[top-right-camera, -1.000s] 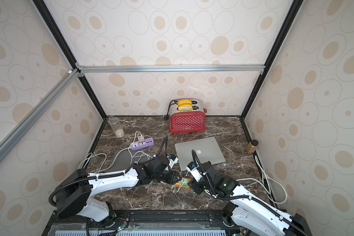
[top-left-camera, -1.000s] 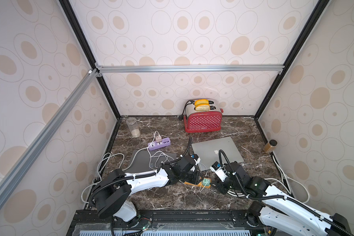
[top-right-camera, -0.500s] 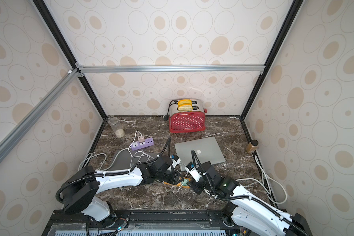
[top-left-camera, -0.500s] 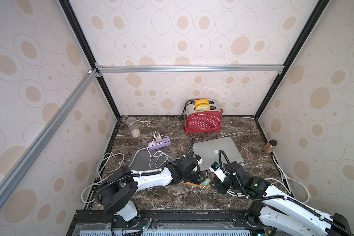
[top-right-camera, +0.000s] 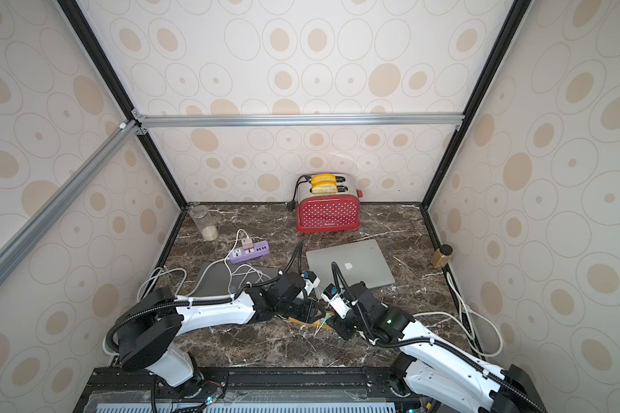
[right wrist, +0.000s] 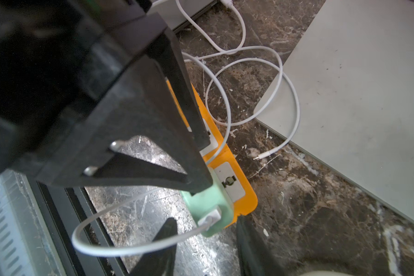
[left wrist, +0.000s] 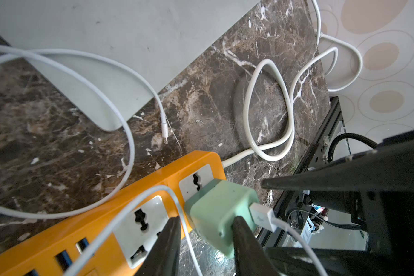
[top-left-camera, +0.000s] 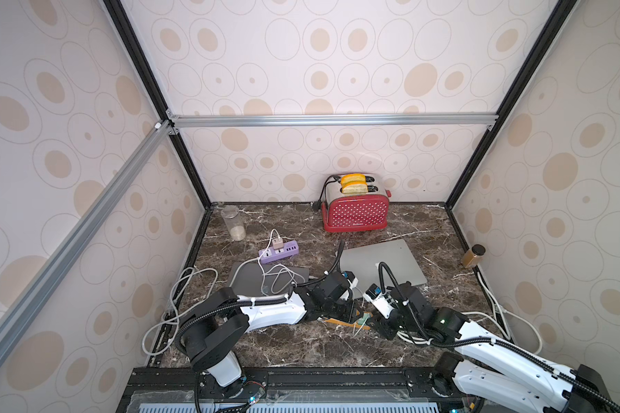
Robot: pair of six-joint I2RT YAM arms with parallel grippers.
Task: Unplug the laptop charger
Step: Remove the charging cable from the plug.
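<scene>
In a top view the left arm (top-left-camera: 265, 314) lies low across the lower centre of the frame. It has reached further toward the middle than a second ago, with its elbow link drawn in to the right. The left gripper (left wrist: 204, 222) now sits over the green charger (left wrist: 218, 210) with its jaws parted. One finger (left wrist: 242, 239) lies against the charger's face beside the USB plug. The other finger (left wrist: 170, 241) stands just clear of it, and the white cable (left wrist: 132, 153) runs through that gap, so nothing is clamped. The charger has not shifted. It sits in the end socket of the orange power strip (left wrist: 58, 236), in the lower centre of both top views, between the two grippers. To its right, the right gripper (right wrist: 207, 223) has hardly moved and hangs released, its fingertips close on either side of the charger's cable end. The cable's free tip lies on the marble (right wrist: 296, 191) just off the corner of the silver laptop (right wrist: 356, 83), right of centre.
</scene>
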